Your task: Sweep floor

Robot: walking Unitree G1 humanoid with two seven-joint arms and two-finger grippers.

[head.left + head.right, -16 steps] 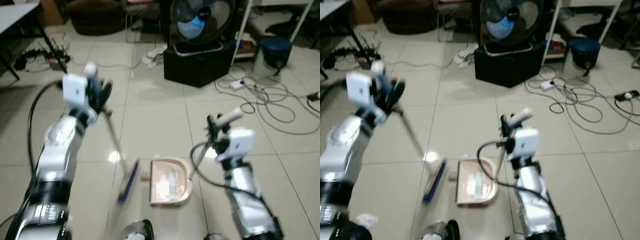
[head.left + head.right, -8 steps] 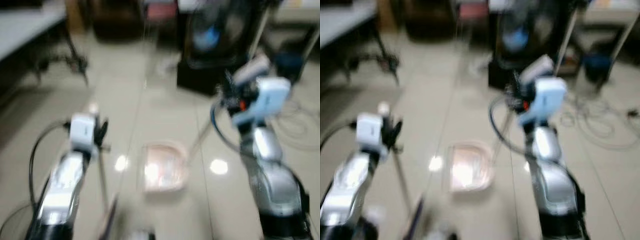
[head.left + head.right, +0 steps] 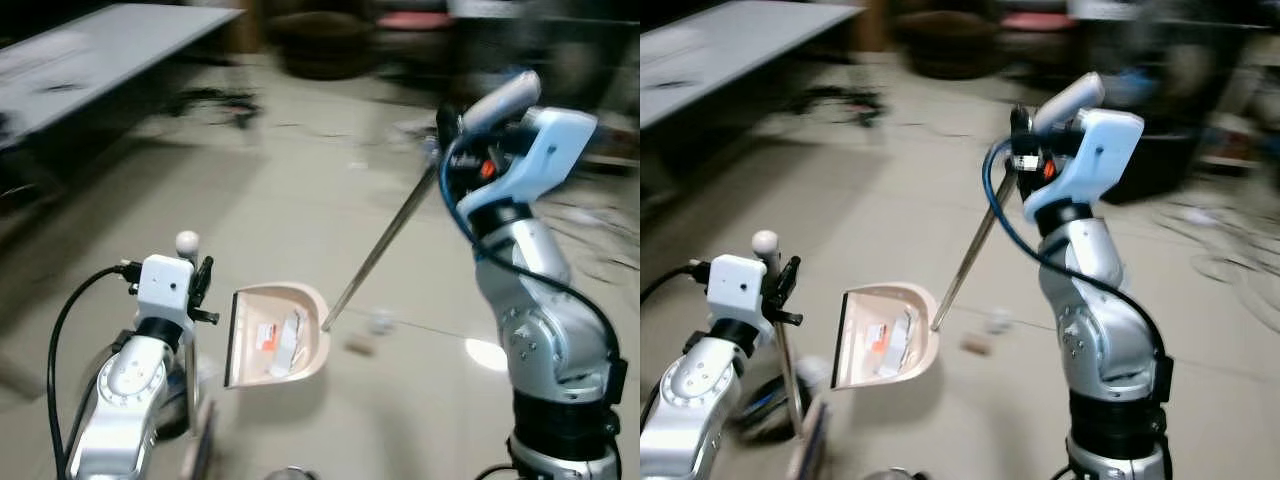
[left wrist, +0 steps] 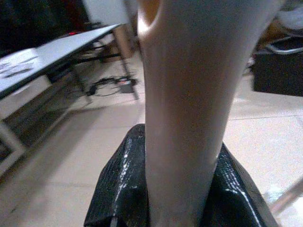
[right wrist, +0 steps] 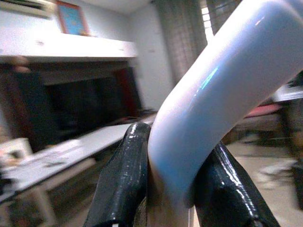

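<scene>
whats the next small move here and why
Probably keep the dustpan raised and carry it on while turning left, leaving the small scraps on the floor tiles. The right gripper holds its long handle raised, so the pan is tilted with litter already inside, while the left gripper holds the broom upright beside it, ready to sweep.

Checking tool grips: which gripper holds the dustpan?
The right gripper, raised high, holds the dustpan's long handle; the low left gripper holds the broom.
</scene>
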